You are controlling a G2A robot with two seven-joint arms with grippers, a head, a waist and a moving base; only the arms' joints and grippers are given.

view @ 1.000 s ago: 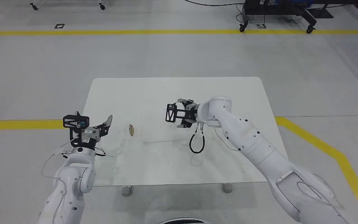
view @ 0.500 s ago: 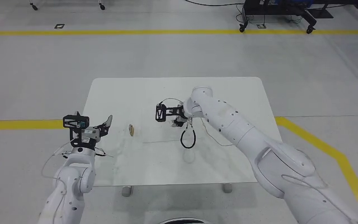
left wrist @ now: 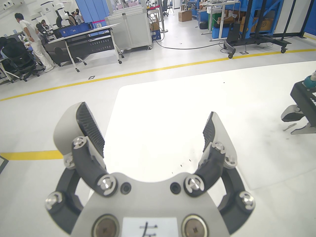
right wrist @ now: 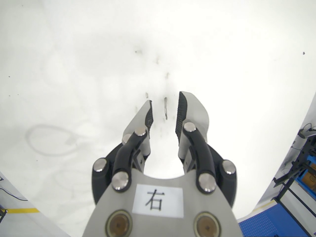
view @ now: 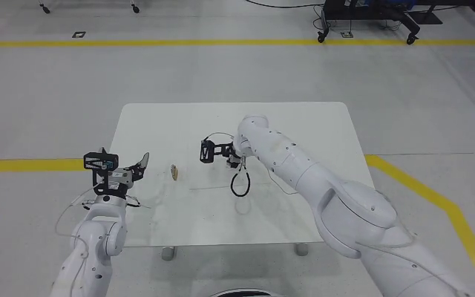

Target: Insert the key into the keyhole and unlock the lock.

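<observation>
A small brass-coloured lock (view: 174, 172) lies on the white table (view: 312, 126), left of centre. A thin silver key (right wrist: 165, 108) lies flat on the table between the fingertips of my right gripper (right wrist: 165, 98), which is closing and lowered close over it without touching it. From above, the right gripper (view: 234, 157) is near the table's middle, to the right of the lock. My left gripper (left wrist: 148, 109) is open and holds nothing. It hovers at the table's left edge (view: 141, 161), just left of the lock. The left wrist view shows the right gripper (left wrist: 296, 122) and the key (left wrist: 289, 127) far off.
A black cable loop (view: 239, 183) hangs from the right wrist over the table. The tabletop carries faint scuffs and the loop's shadow (right wrist: 49, 139). A yellow floor line (view: 44, 164) runs past both sides of the table.
My right arm has swung left across the table, bringing its gripper closer to the lock. The left arm and the lock have not moved.
</observation>
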